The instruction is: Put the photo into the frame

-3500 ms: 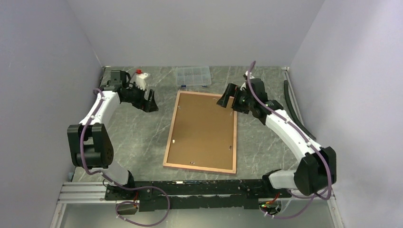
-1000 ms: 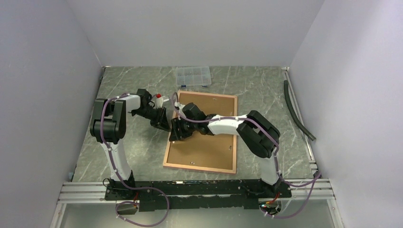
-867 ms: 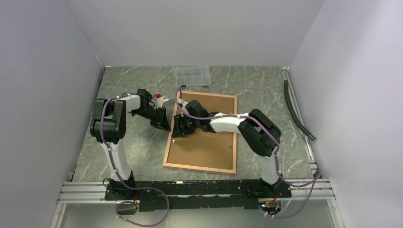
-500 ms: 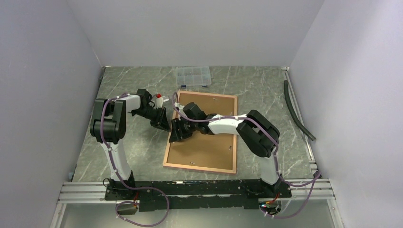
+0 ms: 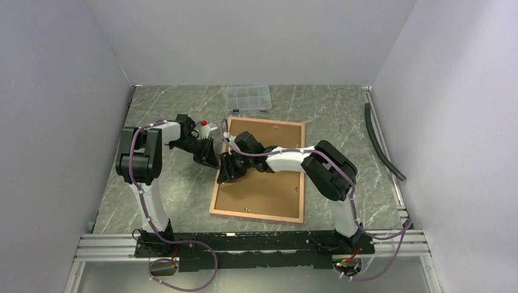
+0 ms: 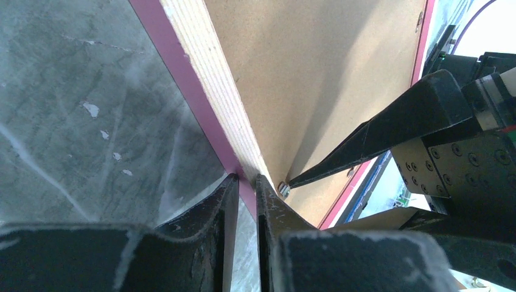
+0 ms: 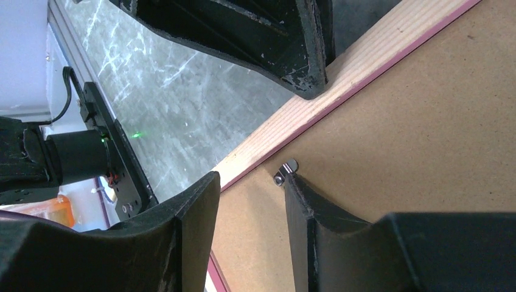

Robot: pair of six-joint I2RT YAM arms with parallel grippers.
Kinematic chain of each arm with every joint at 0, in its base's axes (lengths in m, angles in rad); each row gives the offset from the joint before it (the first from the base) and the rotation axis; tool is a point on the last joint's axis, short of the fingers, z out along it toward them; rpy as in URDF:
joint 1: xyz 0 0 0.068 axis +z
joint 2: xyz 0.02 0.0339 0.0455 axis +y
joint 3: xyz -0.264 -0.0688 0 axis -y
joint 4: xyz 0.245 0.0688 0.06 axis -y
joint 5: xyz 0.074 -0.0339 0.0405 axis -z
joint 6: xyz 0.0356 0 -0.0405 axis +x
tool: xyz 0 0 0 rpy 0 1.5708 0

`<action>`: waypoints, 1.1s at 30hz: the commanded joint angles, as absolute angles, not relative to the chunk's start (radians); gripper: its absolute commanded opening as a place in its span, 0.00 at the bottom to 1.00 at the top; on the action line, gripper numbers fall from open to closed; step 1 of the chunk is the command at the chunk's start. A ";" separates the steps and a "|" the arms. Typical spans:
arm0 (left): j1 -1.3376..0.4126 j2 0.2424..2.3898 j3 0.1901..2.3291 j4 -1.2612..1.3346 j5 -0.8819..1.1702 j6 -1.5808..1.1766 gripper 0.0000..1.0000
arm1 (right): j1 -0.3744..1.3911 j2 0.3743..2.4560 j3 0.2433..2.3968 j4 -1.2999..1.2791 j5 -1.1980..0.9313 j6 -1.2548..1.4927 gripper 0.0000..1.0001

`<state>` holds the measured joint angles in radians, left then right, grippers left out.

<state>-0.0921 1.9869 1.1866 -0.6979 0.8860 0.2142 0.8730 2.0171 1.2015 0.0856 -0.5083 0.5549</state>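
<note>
Frame: I see the frame (image 5: 256, 216) lying flat on the counter (image 5: 177, 195) in the middle of the workspace, back side up, with its long sides running away from the arm bases.
Backing board: the brown backing board (image 5: 269, 189) fills the frame's opening, inside the wood-coloured rim.
Left gripper: the left gripper (image 6: 246, 180) is at the frame's left rim, about halfway along. Its 2 fingers are only a thin slit apart. 1 tip is on the wood rim, the other is just outside it, and the pink outer edge runs into the slit. I cannot tell whether it is pinching that edge.
Right gripper: the right gripper (image 7: 248, 182) reaches across the board to the same stretch of rim, just beside the left one. Its jaws are partly open and hold nothing. 1 fingertip is against a small metal tab (image 7: 285, 172) on the board, close to the rim.
Far side: a clear compartment box (image 5: 247, 97) sits just beyond the frame's far edge.
Right side: a black hose (image 5: 382, 143) lies along the counter's right edge.
</note>
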 commanded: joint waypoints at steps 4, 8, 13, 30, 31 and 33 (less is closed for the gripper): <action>-0.100 1.967 1.195 -0.676 0.856 0.225 0.20 | 0.872 2.046 1.244 0.104 -0.513 0.542 0.47; -0.100 1.968 1.201 -0.679 0.856 0.226 0.20 | 0.873 2.051 1.242 0.114 -0.529 0.553 0.46; -0.100 1.968 1.202 -0.680 0.856 0.225 0.19 | 0.873 2.051 1.237 0.121 -0.548 0.552 0.44; -0.100 1.966 1.207 -0.689 0.856 0.229 0.18 | 0.873 2.088 1.284 0.095 -0.604 0.526 0.38; -0.100 1.966 1.206 -0.689 0.855 0.228 0.17 | 0.873 2.087 1.281 0.096 -0.604 0.525 0.38; -0.100 1.967 1.208 -0.689 0.854 0.229 0.17 | 0.874 2.088 1.284 0.091 -0.607 0.525 0.37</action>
<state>-0.0921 1.9869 1.1900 -0.7040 0.8864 0.2146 0.8593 2.0743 1.2598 0.0807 -0.5755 0.5415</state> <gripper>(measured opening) 0.180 0.381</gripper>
